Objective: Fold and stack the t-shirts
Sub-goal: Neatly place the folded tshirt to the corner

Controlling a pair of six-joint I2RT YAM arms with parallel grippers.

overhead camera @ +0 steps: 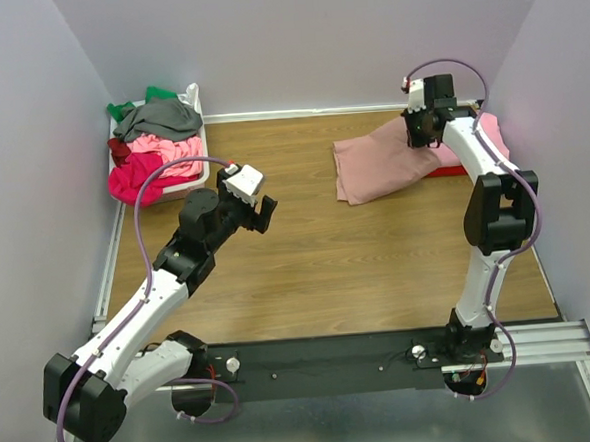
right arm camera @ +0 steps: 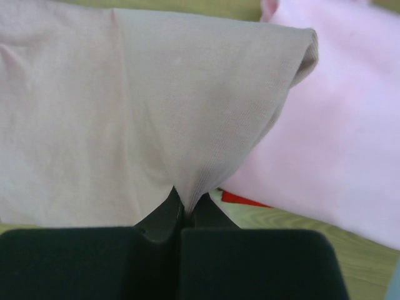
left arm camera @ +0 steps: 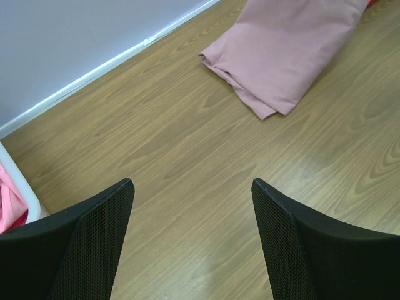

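Wood tabletop (overhead camera: 308, 270), white bin (overhead camera: 191, 185) heaped with t-shirts (overhead camera: 160, 139), dusty-pink tee (overhead camera: 377, 166) apart

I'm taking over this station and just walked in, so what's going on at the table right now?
The right hand is shut on an edge of the dusty-pink t-shirt, which lies folded at the far right of the table, partly over a lighter pink shirt and something red. The left hand hangs open and empty above the wood. The white bin at the far left holds crumpled shirts, not yet folded.
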